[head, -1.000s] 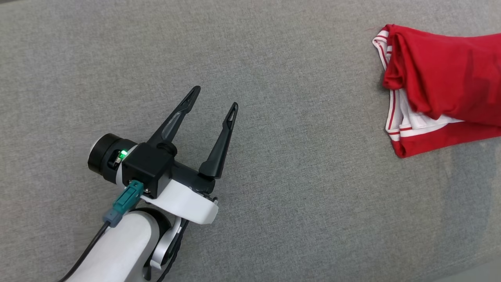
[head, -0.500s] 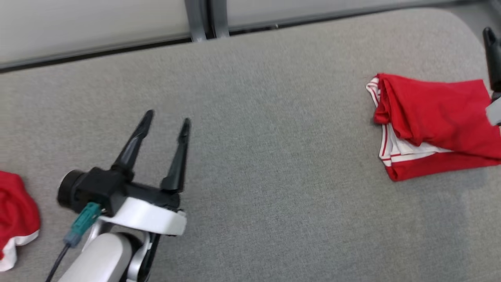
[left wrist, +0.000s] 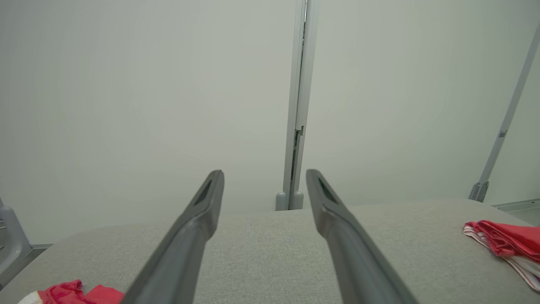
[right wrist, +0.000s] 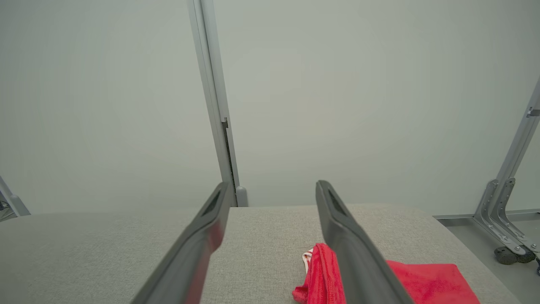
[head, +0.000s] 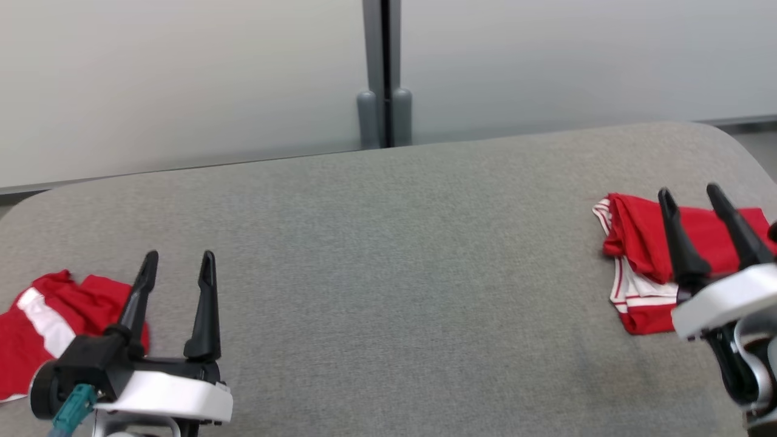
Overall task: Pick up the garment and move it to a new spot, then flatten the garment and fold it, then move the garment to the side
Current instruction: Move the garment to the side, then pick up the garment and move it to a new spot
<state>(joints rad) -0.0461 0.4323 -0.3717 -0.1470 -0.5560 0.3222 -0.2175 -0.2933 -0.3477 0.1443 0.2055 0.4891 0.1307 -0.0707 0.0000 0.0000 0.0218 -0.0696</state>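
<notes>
Landmark: grey post (head: 383, 115) at the back wall.

Far left of the post, by the counter (head: 388, 291) edge, is the crumpled red garment (head: 24, 355). It has a white band and is bunched, not flattened, so it is probably the piece to pick up.

Just right of it, left of the post, is the left pincer (head: 179, 258). Its fingers are spread with nothing between them, and it hovers over bare counter pointing toward the post (reads as a ready pose, not a reach).

Far right of the post is the folded red garment (head: 637, 243). It has white striped trim and lies compact near the counter's right end, so I judge it folded and parked to the side.

The right pincer (head: 689, 193) overlaps it in the head view, released and empty. The right wrist view puts the cloth below the fingers, and I cannot tell if they touch.

The arms mirror each other about the post, likely between steps.

Writing: none readable. No brand, tag or print on either garment.
</notes>
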